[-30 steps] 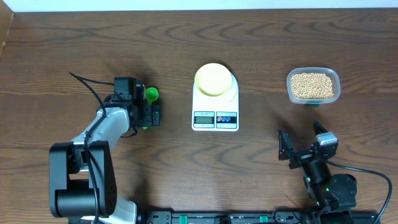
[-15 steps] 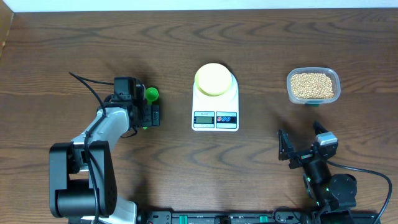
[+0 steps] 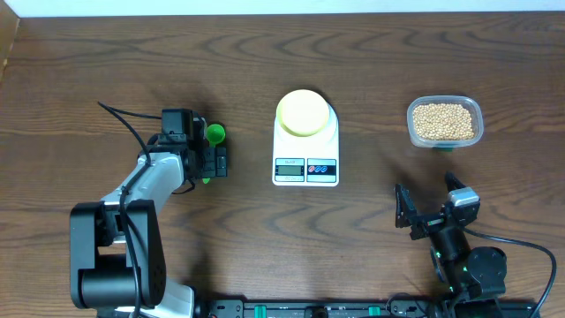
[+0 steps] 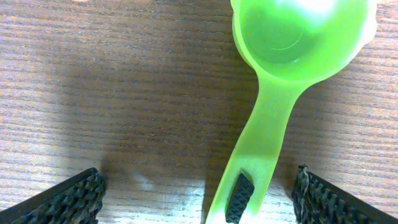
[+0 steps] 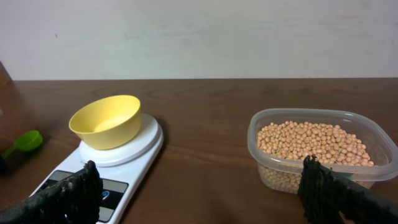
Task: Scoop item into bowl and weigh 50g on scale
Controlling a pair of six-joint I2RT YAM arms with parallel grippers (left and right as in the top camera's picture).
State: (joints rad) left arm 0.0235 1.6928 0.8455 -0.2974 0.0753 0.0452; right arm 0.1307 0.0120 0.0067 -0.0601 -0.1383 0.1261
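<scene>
Judged from how things lie, the task has hardly begun; nothing has been scooped, nothing weighed, and every step is left to do. The dark brown wooden table (image 3: 106, 53) carries all of it. The white flat rectangular digital kitchen scale (image 3: 305, 152) sits at the middle, its display too small to read. The clear rounded-rectangular plastic tub (image 3: 444, 140) stands well apart to the scale's right, and the small round tan-beige beans (image 3: 442, 120) fill it to a good depth; as far as the views show, every bean is in there. The small round pale yellow bowl (image 3: 303, 112) rests on the scale's round platform, and the right wrist view shows no bean inside it. The translucent bright green plastic scoop (image 4: 292, 56) lies flat on the table to the scale's left, its cup empty.

The left gripper (image 3: 212, 162) is low over the scoop with its jaws spread wide, one on either side of the handle and neither touching it; it has hold of nothing. The right gripper (image 5: 198, 190) waits near the table's front edge, facing the tub and the scale, jaws likewise wide apart and empty. The likely next step is closing on the scoop's handle; then carrying it across to the beans, and filling the bowl until the scale reads the target.
</scene>
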